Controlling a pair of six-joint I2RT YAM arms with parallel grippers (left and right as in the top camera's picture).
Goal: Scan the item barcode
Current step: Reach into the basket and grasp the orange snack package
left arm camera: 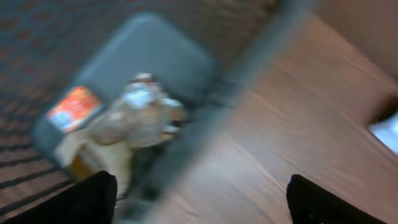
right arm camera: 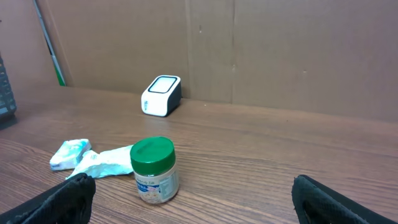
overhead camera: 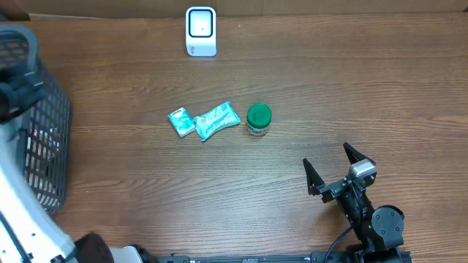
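Since neither hand holds anything, the step in hand looks to be fetching an item for scanning. By the near edge of the table (overhead camera: pixel 329 80), towards its right corner, the right gripper (overhead camera: pixel 326 155) stands with its fingers spread wide and nothing between them. At the left edge the left gripper (left arm camera: pixel 205 202) hangs above the basket (overhead camera: pixel 51 146), also spread and empty, with blurred packaged goods (left arm camera: pixel 134 115) lying inside.

Around mid-table stands the jar (overhead camera: pixel 258 119), upright with its green lid on, and it is the item closest to the right gripper. Just to its left lie the larger packet (overhead camera: pixel 217 120) and the smaller packet (overhead camera: pixel 180 121), touching each other but apart from the jar.

I would take the jar from the side, around its body below the lid, so that the printed label stays uncovered; I cannot tell where its barcode sits. The approach should stay clear of the packets.

At the far edge, near its middle, the scanner (overhead camera: pixel 200 31) faces the near edge; the jar should be held before its window, label turned towards it, and rotated slowly if nothing reads.
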